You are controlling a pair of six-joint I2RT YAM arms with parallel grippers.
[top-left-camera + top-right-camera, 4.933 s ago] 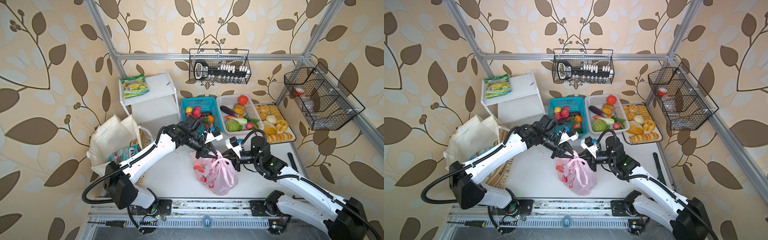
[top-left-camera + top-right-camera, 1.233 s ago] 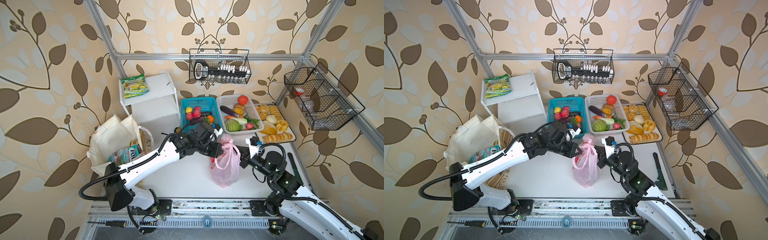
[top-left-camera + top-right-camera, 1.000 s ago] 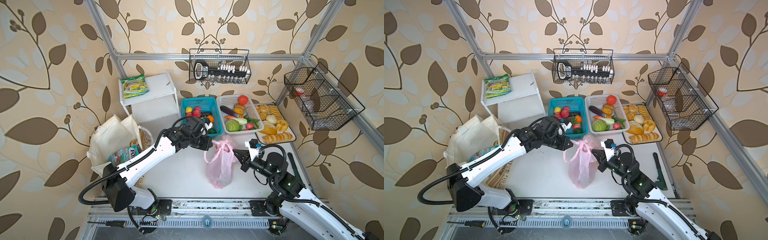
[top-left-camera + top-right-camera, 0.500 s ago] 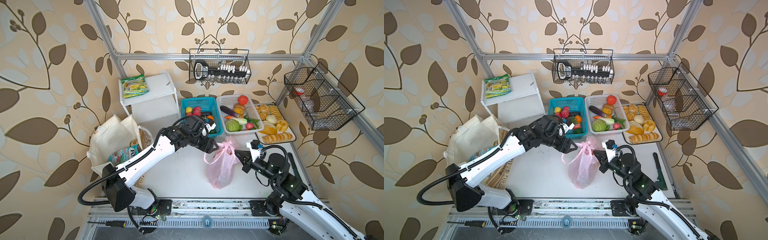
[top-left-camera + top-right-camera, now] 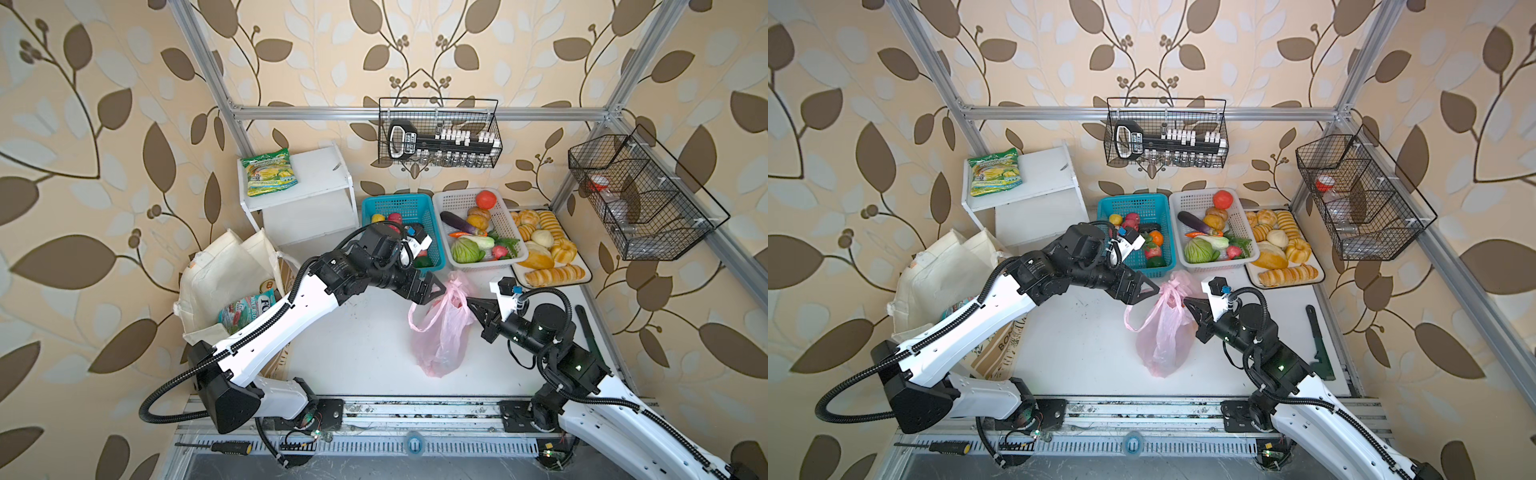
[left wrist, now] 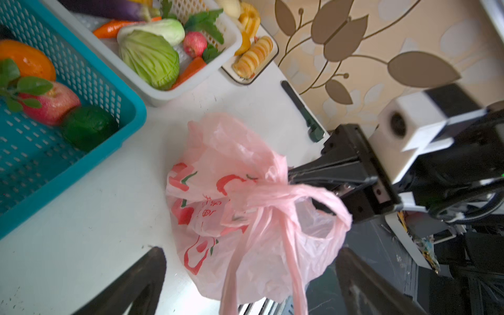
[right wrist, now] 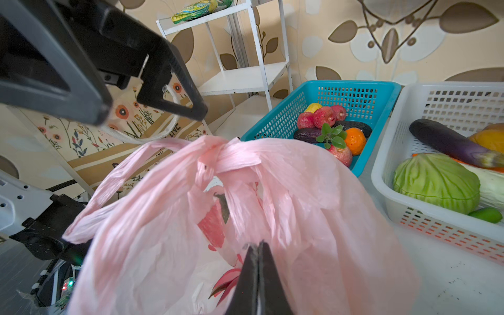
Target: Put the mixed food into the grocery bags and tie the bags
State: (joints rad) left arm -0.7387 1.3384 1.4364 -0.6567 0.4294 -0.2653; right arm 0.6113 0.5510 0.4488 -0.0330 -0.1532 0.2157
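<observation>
Canvas tote (image 5: 226, 266): sat far left off the table's edge, mouth open. Only in a top view did a teal-red packet (image 5: 245, 309) and a gold can top (image 5: 269, 284) peek out.
Left arm (image 5: 291, 316): stretched from the near-left base up to mid-table, wrist by the near rim of the teal basket (image 5: 399, 199).
Left gripper (image 5: 430, 293): jaws spread wide, nothing held, and it hovered just left of the bag's top. Its own wrist view cut both fingers off at the frame edge.
Pink bag (image 5: 440, 332): stood mid-table, just near of the teal basket, with a loose handle loop drooping left. The knot (image 7: 215, 155) read clearly in the wrist views but was just a bunch from above. The red print showed best in the left wrist view, and the contents were too hazy to name.
Right gripper (image 5: 473, 303): jaws pressed together on pink plastic beside the knot. In its own view the film swamped the tips.
Right arm (image 5: 582, 370): rose from near-right, elbow bent, pointing left.
</observation>
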